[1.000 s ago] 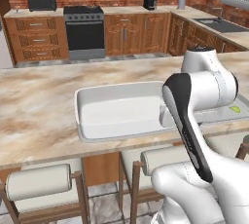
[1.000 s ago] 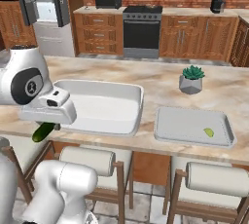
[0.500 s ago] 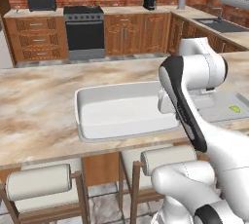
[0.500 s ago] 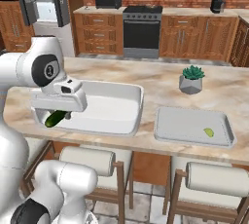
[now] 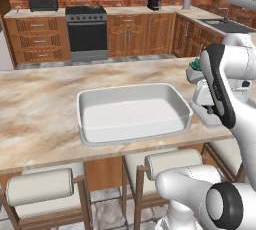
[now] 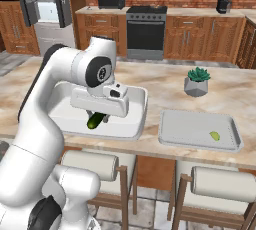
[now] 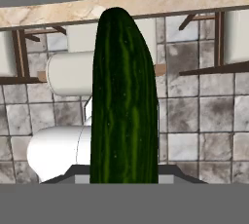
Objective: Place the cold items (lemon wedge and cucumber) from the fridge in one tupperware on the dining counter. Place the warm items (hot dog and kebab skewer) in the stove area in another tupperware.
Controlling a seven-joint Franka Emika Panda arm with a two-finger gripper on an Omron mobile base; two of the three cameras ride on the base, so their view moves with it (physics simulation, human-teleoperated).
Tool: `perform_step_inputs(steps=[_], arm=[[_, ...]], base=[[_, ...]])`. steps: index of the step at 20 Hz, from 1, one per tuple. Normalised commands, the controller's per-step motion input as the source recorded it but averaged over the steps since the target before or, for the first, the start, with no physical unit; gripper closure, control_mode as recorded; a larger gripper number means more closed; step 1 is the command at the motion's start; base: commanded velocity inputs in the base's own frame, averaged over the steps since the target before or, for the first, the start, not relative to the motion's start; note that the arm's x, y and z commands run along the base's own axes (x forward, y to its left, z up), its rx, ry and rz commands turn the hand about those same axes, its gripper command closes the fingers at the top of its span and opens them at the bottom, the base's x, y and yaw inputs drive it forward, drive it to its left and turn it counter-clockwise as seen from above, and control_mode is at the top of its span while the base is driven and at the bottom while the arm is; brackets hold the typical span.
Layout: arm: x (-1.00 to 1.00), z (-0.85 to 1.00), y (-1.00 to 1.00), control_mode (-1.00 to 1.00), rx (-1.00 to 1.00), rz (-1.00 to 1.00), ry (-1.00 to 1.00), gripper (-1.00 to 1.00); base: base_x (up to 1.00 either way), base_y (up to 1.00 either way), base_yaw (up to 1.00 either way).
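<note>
Right base view shows my gripper [image 6: 98, 118] clamped on the cucumber [image 6: 96, 120], hanging over the near right part of the deep white tub [image 6: 131, 124] on the dining counter [image 6: 165, 81]. A second ago I held it off the tub's near left corner; since then I have swung it right. The lemon wedge [image 6: 214, 136] lies in the shallow tray [image 6: 172, 131] to the right, so I judge the cucumber belongs there, and my carry isn't finished.
</note>
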Motion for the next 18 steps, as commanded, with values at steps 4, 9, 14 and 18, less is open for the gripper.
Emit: perform_step_inputs(steps=[4,9,14,18], arm=[[0.49,-0.04,-0.79,-1.00,0.10,-0.06,0.05,1.00],[0.19,-0.10,-0.49,-1.00,0.03,-0.05,0.00,1.00],[0.01,0.00,0.00,-1.00,0.00,0.00,0.00,1.00],[0.00,0.00,0.00,-1.00,0.00,0.00,0.00,1.00]], base=[[0.00,0.00,0.00],[0.00,0.00,0.00],[0.00,0.00,0.00],[0.00,0.00,0.00]])
